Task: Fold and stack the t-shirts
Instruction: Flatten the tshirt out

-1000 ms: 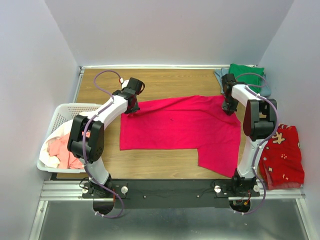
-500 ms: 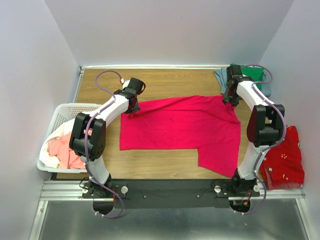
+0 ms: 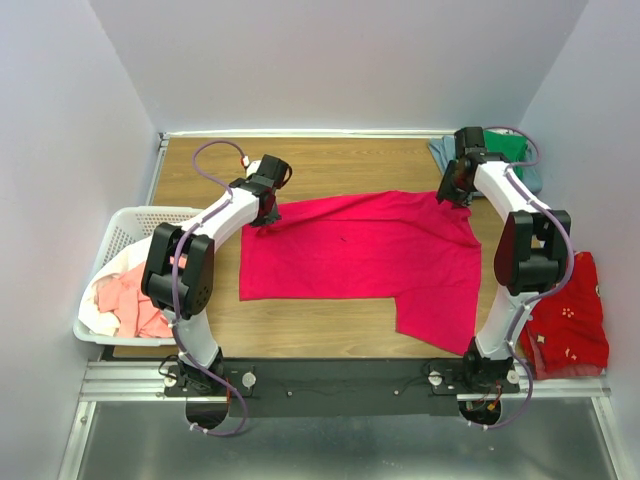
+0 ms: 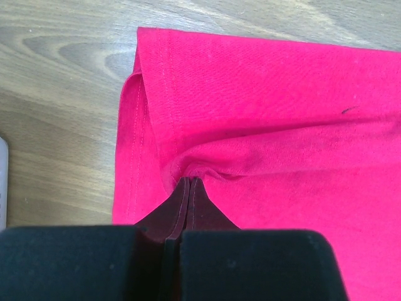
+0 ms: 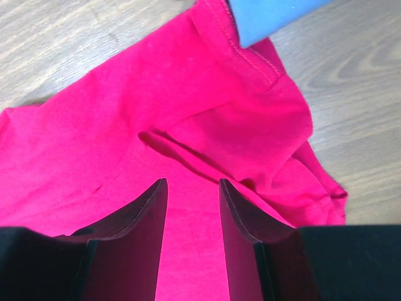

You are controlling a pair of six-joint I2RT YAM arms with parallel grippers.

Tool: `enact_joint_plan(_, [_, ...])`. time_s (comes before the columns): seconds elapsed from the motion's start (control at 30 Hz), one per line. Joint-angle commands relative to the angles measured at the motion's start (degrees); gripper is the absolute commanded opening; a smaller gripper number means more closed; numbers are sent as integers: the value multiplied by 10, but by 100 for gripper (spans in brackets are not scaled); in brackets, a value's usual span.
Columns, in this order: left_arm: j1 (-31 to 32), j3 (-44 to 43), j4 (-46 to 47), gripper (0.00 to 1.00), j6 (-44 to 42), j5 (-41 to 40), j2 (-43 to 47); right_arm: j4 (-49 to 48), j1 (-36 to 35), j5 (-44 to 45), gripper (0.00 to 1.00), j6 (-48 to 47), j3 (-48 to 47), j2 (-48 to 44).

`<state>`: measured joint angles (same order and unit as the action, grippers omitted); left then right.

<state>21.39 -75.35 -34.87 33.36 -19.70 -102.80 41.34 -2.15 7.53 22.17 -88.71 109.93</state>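
The crimson-pink t-shirt lies spread on the wooden table. My left gripper is shut on a pinch of cloth near its far left corner, as the left wrist view shows on the shirt. My right gripper is open above the rumpled far right corner; in the right wrist view its fingers stand apart over the shirt, holding nothing. A green t-shirt lies on a grey-blue one at the back right. Salmon-pink and white shirts sit in the basket.
The white lattice basket stands at the table's left edge. A red patterned cloth lies off the table's right side. A grey-blue cloth edge shows just beyond the shirt's right corner. Walls close in the back and sides.
My right gripper has moved toward the back of the table, along the shirt's right corner. The left gripper keeps its hold in the same place.
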Motion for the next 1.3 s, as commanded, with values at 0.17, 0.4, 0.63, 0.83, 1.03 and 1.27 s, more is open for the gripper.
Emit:
enact_joint_plan(0.17, [-1, -18, -1, 0, 4, -12, -8, 8, 3, 71, 46, 26, 42, -31])
enact_joint_plan(0.4, [-18, -54, -11, 0, 8, -25, -20, 38, 4, 118, 45, 48, 101, -98])
enact_joint_plan(0.63, [-21, -74, -10, 0, -9, -21, -42, 59, 4, 130, 45, 69, 145, -134])
enact_joint_plan(0.83, [-26, -77, -4, 0, -17, -15, -49, 59, 19, 129, 45, 90, 176, -137])
enact_joint_plan(1.03, [-36, -84, -2, 0, -23, -17, -57, 52, 46, 135, 45, 90, 192, -137])
enact_joint_plan(1.27, [-44, -98, -5, 0, -30, -16, -64, 32, 71, 119, 45, 83, 202, -127])
